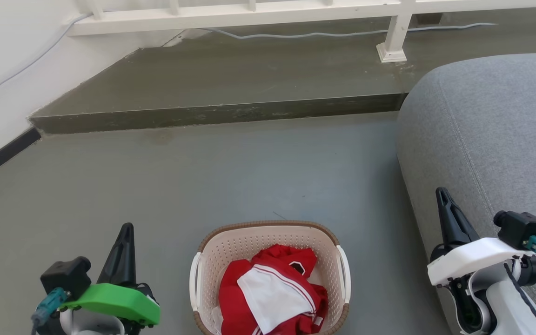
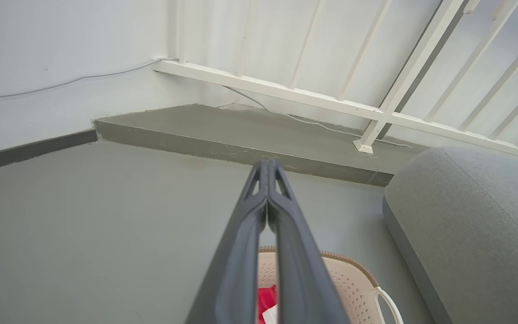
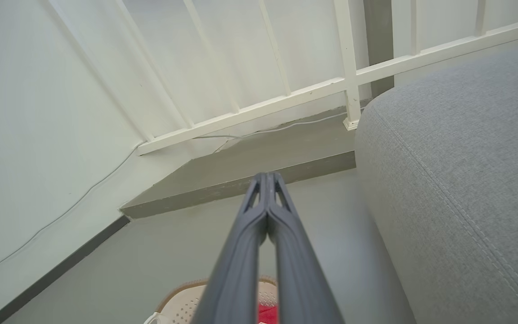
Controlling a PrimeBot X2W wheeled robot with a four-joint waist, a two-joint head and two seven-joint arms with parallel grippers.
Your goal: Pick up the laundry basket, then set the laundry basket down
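Cream perforated laundry basket [image 1: 324,253], brown rim, white handles

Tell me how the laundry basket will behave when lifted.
The laundry basket probably stays stiff: its perforated plastic walls hold their shape. Likely light, with a few red and white clothes inside. Lifted by one handle alone, it would probably tilt.

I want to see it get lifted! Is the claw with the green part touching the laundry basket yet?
Apart. The head view shows bare grey floor between the shut left claw and the near white handle of the laundry basket.
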